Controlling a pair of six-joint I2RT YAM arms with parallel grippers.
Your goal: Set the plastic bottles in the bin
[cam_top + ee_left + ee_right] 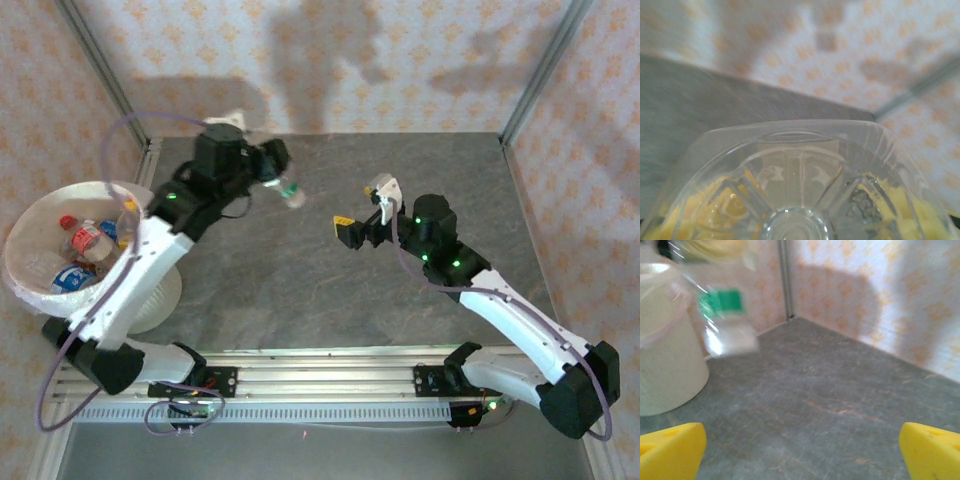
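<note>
A clear plastic bottle (291, 190) with a green label hangs above the table's far middle, and my left gripper (276, 170) is shut on it. In the left wrist view the bottle's ribbed clear base (800, 190) sits right before the lens, with yellow showing through it. My right gripper (362, 205) is to the right of that bottle, open and holding nothing. In the right wrist view its yellow fingertips (670, 450) stand wide apart over bare table, and the bottle (725, 320) is blurred at upper left. The bin (25, 275) at the left holds several bottles (85, 240).
The grey table (400, 300) is walled by patterned panels with metal corner posts (535, 70). The bin's white wall (665, 365) rises at the left of the right wrist view. A rail (320, 380) with both arm bases runs along the near edge.
</note>
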